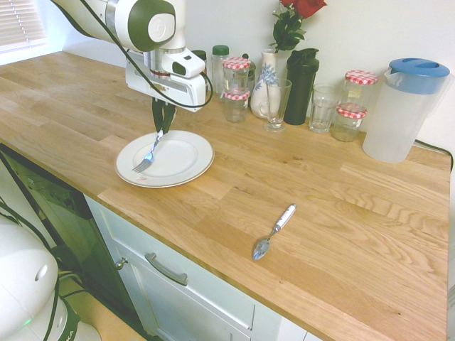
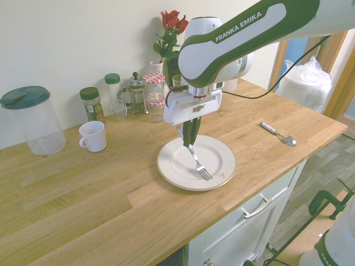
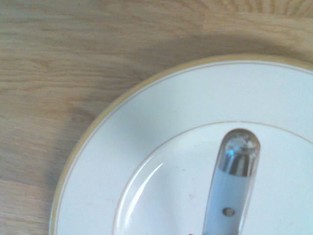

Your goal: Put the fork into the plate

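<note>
Fingers point(image 2: 190, 144) clamped on fork point(image 2: 200, 168), over plate point(image 2: 167, 173). Fork's long axis slants, tines lowest, towards plate's reddish mark; contact unclear. Likely next: ease down, release.

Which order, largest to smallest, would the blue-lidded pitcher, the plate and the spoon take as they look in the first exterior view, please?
- Pitcher: largest
- Plate: middle
- Spoon: smallest
</note>
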You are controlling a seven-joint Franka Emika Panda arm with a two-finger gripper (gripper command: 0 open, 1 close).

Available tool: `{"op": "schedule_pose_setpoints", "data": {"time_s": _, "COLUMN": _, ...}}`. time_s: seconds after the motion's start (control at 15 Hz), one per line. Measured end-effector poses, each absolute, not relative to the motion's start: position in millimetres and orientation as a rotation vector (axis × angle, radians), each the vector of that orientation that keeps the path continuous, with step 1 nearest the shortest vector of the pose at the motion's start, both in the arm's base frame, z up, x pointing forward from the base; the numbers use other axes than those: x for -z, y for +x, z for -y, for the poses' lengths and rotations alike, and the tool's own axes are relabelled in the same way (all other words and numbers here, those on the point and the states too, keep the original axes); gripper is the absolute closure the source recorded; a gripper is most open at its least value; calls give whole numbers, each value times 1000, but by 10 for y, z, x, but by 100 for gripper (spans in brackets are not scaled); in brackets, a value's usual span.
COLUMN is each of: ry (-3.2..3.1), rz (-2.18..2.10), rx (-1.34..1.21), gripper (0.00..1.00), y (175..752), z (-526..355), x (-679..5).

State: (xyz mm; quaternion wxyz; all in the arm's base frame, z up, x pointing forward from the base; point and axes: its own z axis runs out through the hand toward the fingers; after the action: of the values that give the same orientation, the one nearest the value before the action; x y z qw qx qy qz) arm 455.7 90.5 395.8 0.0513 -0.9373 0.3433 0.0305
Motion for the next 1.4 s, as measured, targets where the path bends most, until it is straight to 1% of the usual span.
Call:
{"op": "schedule_pose_setpoints", "data": {"time_s": 0.87, "ry": -2867, "rz": -1094, "rx": -176, "gripper": 100, "y": 4817, "z": -874, "x": -3426}}
{"op": "schedule_pose_setpoints", "data": {"time_s": 0.93, "ry": -2866, "rz": -1098, "rx": -175, "gripper": 0, "y": 4828, "z": -875, "x": -3426}}
{"op": "schedule_pose_setpoints", "data": {"time_s": 1.4, "ry": -2863, "rz": -1107, "rx": -177, "gripper": 0, "y": 4831, "z": -875, "x": -3425}}
